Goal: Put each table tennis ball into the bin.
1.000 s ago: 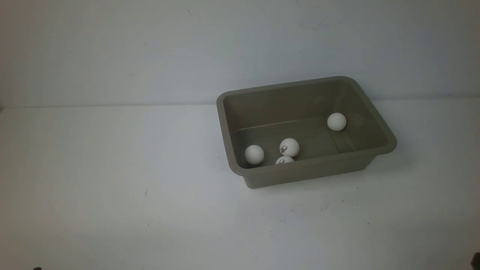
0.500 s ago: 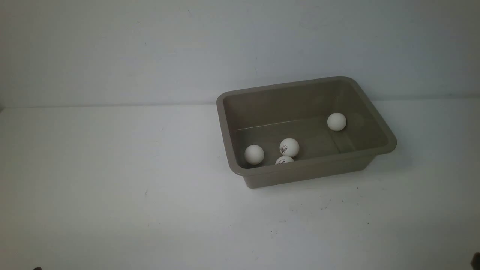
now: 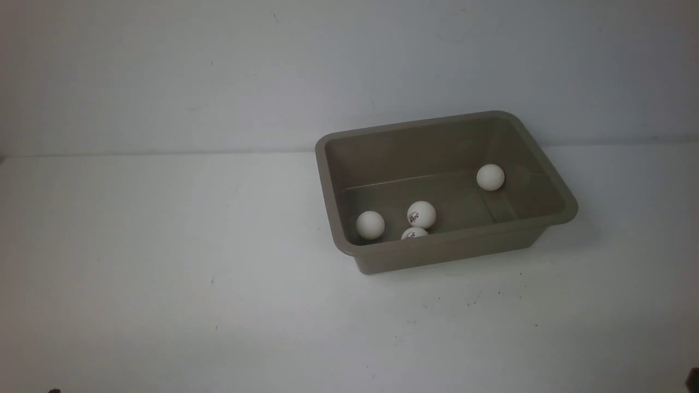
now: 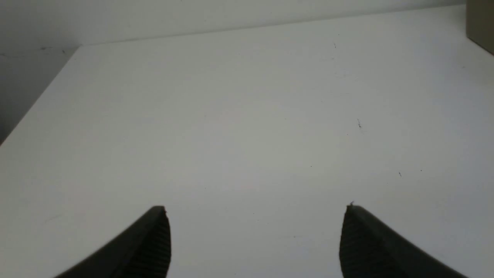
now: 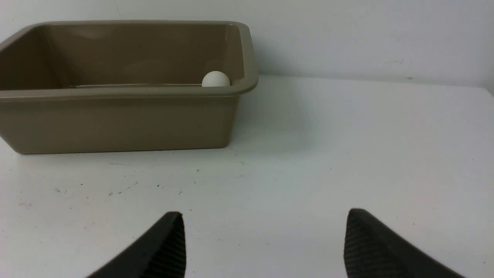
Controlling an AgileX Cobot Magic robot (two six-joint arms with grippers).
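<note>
Hard bits first: one of the table tennis balls [image 3: 414,234] is mostly hidden behind the near wall of the bin [image 3: 453,240], so only its top cap with a bit of dark print shows in the front view. From the right wrist view the near wall blocks nearly everything inside, and just one ball [image 5: 215,79] peeks over the rim by the bin's corner. The left wrist view only catches a sliver of the bin [image 4: 480,23] at the frame edge. Both arms are basically out of the front view.

Count: four balls, one bin, two tools.

All four balls sit inside the bin, which stands toward the far right part of the counter [image 3: 164,245], close to the back wall. One plain ball [image 3: 370,225] is in the bin's near left corner. A printed ball [image 3: 421,214] is just behind the half-hidden one, farther from the near wall; I can't tell whether those two touch. The fourth ball [image 3: 490,177] sits apart from the rest, over by the bin's right wall toward the far side.

The left tool [image 4: 256,212] is released, fingers spread wide over bare counter, holding nothing. The right tool [image 5: 264,218] is also spread apart and empty, hanging in front of the bin's long side, well clear of it.
</note>
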